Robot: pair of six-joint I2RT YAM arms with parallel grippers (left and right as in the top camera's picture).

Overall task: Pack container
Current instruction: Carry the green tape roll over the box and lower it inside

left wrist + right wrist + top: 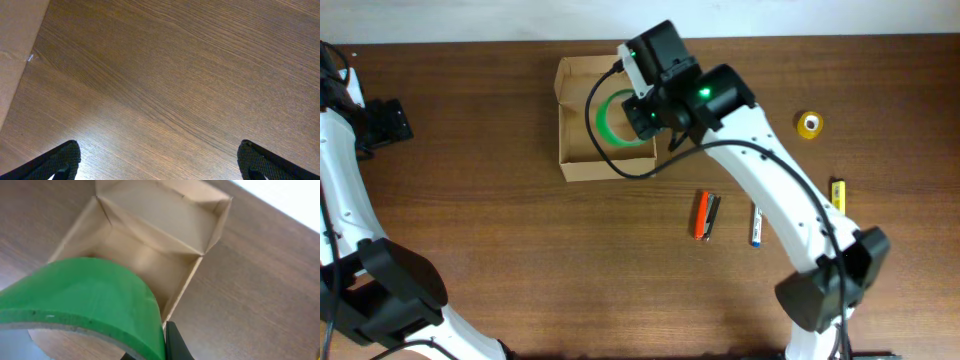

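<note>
The right gripper [642, 112] is clamped on a green tape roll [85, 290]. In the right wrist view parts of both dark fingers show, pressed against the roll's side, and the roll's lower part is cut off by the frame. From overhead the roll sits inside the outline of the container [595, 168], toward its right side, with the gripper body covering only its right part. Whether the roll touches the box floor cannot be told.

The container is open, its flap lid folded back on the far side near the table's far edge. The part of its floor that shows is plain cardboard; the rest is hidden under the roll and gripper.

The left gripper [159, 161] hangs wide apart over bare wood at the table's left end, well apart from the box. A tan strip [15, 50] at the left of its view is too cropped to identify.

On the table [520, 260] right of the box lie a yellow tape roll [809, 124], an orange pen [700, 215] touching a dark pen [713, 215], a white pen [756, 225] partly under the right arm, and a yellow pen [838, 195].
</note>
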